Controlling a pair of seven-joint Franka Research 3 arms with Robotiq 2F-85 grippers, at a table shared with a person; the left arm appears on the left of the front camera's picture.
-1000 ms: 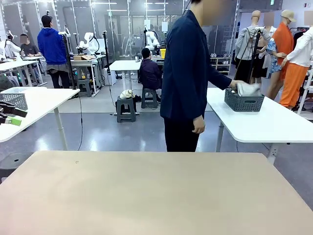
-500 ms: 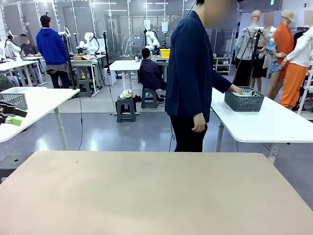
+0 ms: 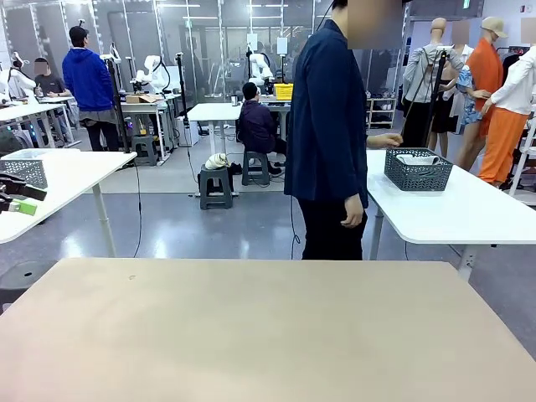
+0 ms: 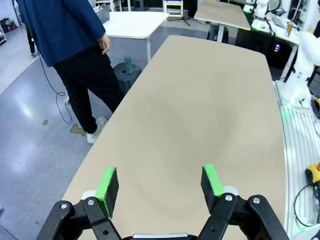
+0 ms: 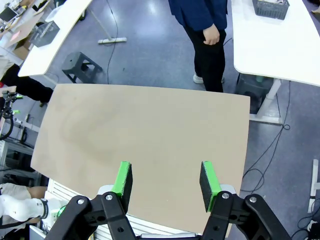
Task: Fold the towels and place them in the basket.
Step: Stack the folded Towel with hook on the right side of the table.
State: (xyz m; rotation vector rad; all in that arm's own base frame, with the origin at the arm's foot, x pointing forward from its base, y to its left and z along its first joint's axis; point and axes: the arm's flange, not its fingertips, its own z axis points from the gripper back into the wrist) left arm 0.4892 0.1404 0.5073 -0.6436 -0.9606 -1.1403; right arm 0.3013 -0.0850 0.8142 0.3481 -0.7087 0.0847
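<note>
ITEM 1. Left gripper (image 4: 159, 185): jaws apart, nothing between them, green pads facing each other. Hangs over the tan tabletop (image 4: 200, 115), bare below it.

ITEM 2. Right gripper (image 5: 165, 182): jaws apart, nothing held. Hangs above the same tabletop (image 5: 145, 135), near its robot-side edge.

ITEM 3. Tabletop (image 3: 251, 335): landmark for all entries below. Nothing lies on it that I can see.

ITEM 4. Person (image 3: 331, 126): dark jacket and trousers, standing just beyond the tabletop's far edge, turned toward the white side table (image 3: 452, 209). One hand (image 3: 383, 141) held near the basket, other hand (image 3: 353, 213) down at the side.

ITEM 5. Basket (image 3: 418, 170): dark grey mesh, on the white side table, far-right of the tabletop, well apart from both grippers. Also in right wrist view (image 5: 271, 7), top edge.

ITEM 6. Towels (image 3: 416, 158): pale cloth showing at the basket rim, inside it. Fold state, count: can't tell, too small.

ITEM 7. Paler mesh basket (image 3: 25, 167): on another white table, far-left of tabletop. Not task item.

RISKS (judgement): basket and towels prob. out of arm reach; any reach now finds no cloth. If the person brings them over, hands and arms could meet above the tabletop. Wrong-basket mix-up possible w/ item 7.

WRITING: none legible.
</note>
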